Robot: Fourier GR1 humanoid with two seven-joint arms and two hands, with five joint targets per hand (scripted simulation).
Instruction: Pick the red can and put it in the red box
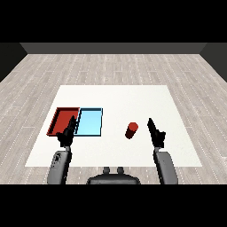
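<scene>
I'm in the reach step: the can (131, 130) stands upright on the table (119, 95), just left of my right hand (156, 134), which hangs released, fingers straight, not touching it. Next I must close round it, then carry it left past the blue tray (90, 121) to the red tray (62, 119), where my left hand (67, 134) hovers, also released.

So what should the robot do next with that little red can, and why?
Probably slide the right hand sideways toward the red can and curl round it. The can stands on the white table, apart from that hand, whose fingers look straight and hold nothing. The red tray lies beyond the light blue tray, so the can must be grasped first.
</scene>
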